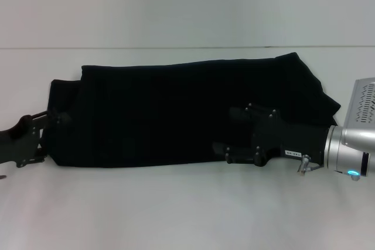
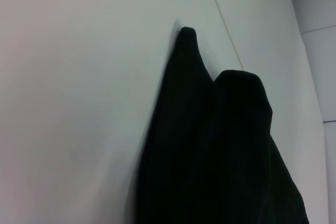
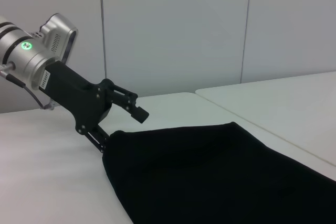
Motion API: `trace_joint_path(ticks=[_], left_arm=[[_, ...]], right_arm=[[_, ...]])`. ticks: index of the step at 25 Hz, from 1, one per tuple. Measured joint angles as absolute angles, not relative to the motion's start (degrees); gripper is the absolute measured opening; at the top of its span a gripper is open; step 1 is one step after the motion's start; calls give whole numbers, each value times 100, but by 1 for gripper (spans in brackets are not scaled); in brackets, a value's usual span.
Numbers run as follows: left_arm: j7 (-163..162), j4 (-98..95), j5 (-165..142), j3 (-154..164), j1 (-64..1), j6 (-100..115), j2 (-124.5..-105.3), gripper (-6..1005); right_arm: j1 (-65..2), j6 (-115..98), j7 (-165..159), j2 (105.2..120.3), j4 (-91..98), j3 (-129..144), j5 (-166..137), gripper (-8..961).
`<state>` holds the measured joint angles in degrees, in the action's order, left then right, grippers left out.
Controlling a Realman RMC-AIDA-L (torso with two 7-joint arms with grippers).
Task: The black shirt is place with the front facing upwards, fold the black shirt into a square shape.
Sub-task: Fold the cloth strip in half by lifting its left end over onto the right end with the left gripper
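The black shirt point(image 1: 164, 109) lies on the white table point(image 1: 176, 209) as a long band folded lengthwise, running left to right. Its bunched end shows in the left wrist view point(image 2: 220, 156). My left gripper point(image 1: 50, 139) sits at the shirt's left end. The right wrist view shows that left gripper point(image 3: 118, 127) open, one finger above the cloth edge and the other low at the corner of the shirt point(image 3: 220, 171). My right gripper point(image 1: 233, 134) hovers over the right part of the shirt near its front edge, fingers spread open with nothing between them.
A seam point(image 1: 187, 47) runs across the white table behind the shirt. Pale wall panels point(image 3: 173, 30) stand beyond the table. Bare tabletop stretches in front of the shirt.
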<state>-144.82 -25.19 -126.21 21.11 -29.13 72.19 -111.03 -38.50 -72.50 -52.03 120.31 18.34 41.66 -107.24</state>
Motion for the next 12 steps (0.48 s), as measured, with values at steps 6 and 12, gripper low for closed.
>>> trace_joint_path(ticks=[6, 12], left_arm=[[-14331, -2715, -12621, 2634, -2917, 7258, -11102, 763], [-14340, -2772, -12620, 2776, -2923, 7208, -11110, 652]], right_arm=[[-3862, -7246, -5203, 12031, 1837, 4123, -10722, 931], [-3876, -7242, -5203, 12031, 1837, 4118, -10722, 931]])
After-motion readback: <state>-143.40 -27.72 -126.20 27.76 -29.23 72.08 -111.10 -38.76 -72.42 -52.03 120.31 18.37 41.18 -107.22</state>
